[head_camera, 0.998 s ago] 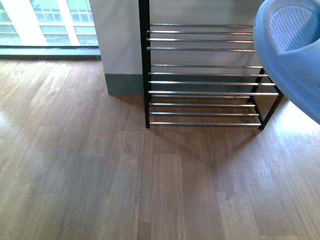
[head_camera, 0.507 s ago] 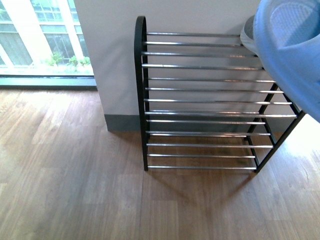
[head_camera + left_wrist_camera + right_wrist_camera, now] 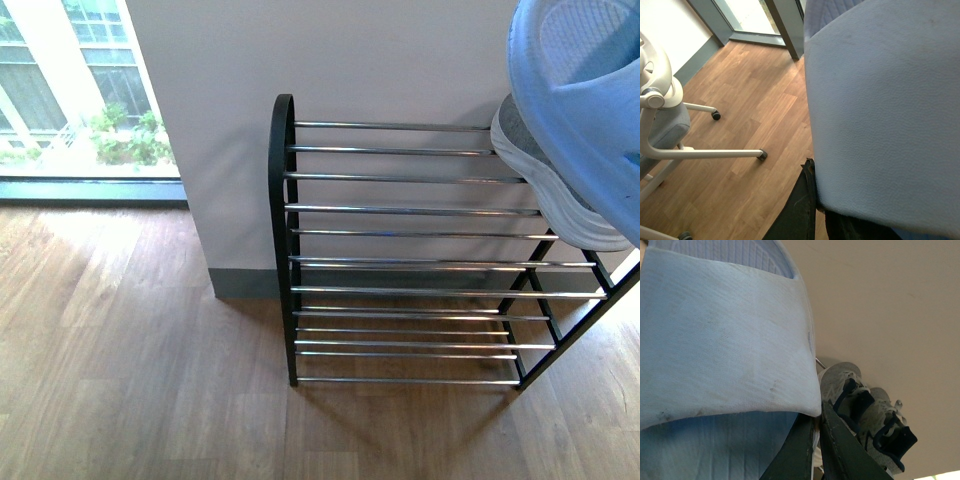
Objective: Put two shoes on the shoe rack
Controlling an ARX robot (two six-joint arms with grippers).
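Note:
The shoe rack (image 3: 400, 250), black side frames with chrome bars, stands against the white wall. On its top tier at the right rest grey sneakers (image 3: 545, 180) with white soles, also in the right wrist view as a pair (image 3: 865, 420). A pale blue slide (image 3: 580, 90) hangs close to the camera above that end of the rack. My right gripper (image 3: 817, 420) is shut on the strap edge of a pale blue slide (image 3: 720, 340). My left gripper (image 3: 814, 172) is shut on another pale blue slide (image 3: 880, 115), well above the wooden floor. Neither gripper shows in the front view.
A white office chair base (image 3: 670, 135) with castors stands on the wood floor below my left arm. A window (image 3: 70, 90) runs along the floor to the left of the wall. Bare wooden floor (image 3: 130, 380) lies in front of the rack.
The rack has slid down in the front view, so its rounded top and top tier now show. The grey sneaker has come into sight under the blue slide.

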